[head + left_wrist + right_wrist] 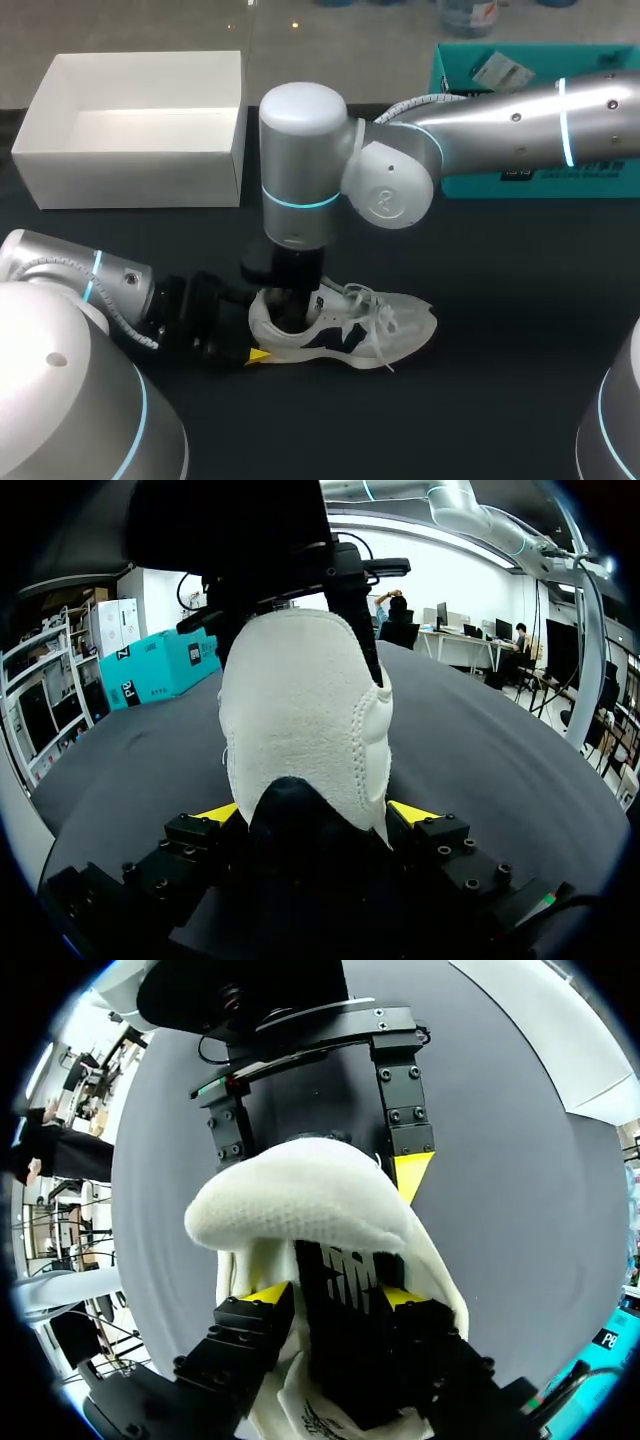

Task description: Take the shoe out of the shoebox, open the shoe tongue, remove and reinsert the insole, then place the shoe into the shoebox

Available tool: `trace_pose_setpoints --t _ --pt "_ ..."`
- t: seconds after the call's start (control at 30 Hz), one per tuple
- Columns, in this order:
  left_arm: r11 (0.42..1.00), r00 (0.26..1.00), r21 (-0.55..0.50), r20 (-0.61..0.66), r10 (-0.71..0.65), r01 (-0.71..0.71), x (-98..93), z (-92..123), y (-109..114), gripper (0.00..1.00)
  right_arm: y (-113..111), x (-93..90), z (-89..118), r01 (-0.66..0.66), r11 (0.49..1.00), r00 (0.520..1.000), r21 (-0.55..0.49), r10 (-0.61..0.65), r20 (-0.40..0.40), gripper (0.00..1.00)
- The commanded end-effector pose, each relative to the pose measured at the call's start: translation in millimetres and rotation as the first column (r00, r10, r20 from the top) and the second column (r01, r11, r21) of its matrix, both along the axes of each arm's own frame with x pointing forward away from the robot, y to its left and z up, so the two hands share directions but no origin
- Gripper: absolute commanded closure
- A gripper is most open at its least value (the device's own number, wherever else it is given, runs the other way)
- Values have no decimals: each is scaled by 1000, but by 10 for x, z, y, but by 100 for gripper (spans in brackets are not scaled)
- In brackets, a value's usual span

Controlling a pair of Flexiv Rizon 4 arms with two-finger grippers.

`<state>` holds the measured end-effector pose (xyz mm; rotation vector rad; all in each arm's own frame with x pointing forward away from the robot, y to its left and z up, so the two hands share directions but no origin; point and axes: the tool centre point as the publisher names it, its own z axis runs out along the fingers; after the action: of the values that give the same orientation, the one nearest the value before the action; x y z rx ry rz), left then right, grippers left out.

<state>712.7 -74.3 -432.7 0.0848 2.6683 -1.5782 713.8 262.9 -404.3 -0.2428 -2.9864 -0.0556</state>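
Observation:
A white shoe with navy side panels (350, 325) lies on its sole on the black table, toe pointing right. My left gripper (255, 330) clamps its heel from both sides. In the left wrist view the white heel (300, 710) fills the gap of that gripper (320, 813), a yellow tip against each side. My right gripper (297, 300) points straight down into the shoe's opening. In the right wrist view its fingers (332, 1297) sit inside the shoe (300, 1200), closed on a black printed insole (340, 1270) that stands up between them. The white shoebox (130, 180) stands open at the back left.
A teal box (530, 100) sits at the back right, partly behind my right arm. Bare black tabletop (500, 380) stretches in front of and to the right of the shoe.

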Motion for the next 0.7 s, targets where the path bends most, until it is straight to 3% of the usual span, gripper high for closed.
trace_pose_setpoints --t 0.03,0.07,0.1,0.13,0.17,0.7 --pt "1000 1000 1 0 -1 1 -11 -63 -23 100 41 -6 -229 0 1000 1000 -11 -1 -15 51" --pt "1000 1000 1 0 -1 1 -11 -63 -23 100 34 -11 -234 1 1000 1000 -10 -1 -16 54" --pt "1000 1000 1 0 -1 1 -11 -63 -23 100 30 -16 -235 1 1000 1000 -13 -1 -17 65" --pt "1000 1000 1 0 -1 1 -11 -63 -23 100 24 -22 -233 2 1000 1000 -15 -2 -17 91" --pt "1000 1000 1 0 -1 1 -11 -63 -23 100 17 -26 -228 2 1000 1000 -15 -3 -16 100" --pt "1000 1000 1 0 -1 1 -11 -63 -23 100 10 21 123 4 1000 996 -22 -2 84 100"
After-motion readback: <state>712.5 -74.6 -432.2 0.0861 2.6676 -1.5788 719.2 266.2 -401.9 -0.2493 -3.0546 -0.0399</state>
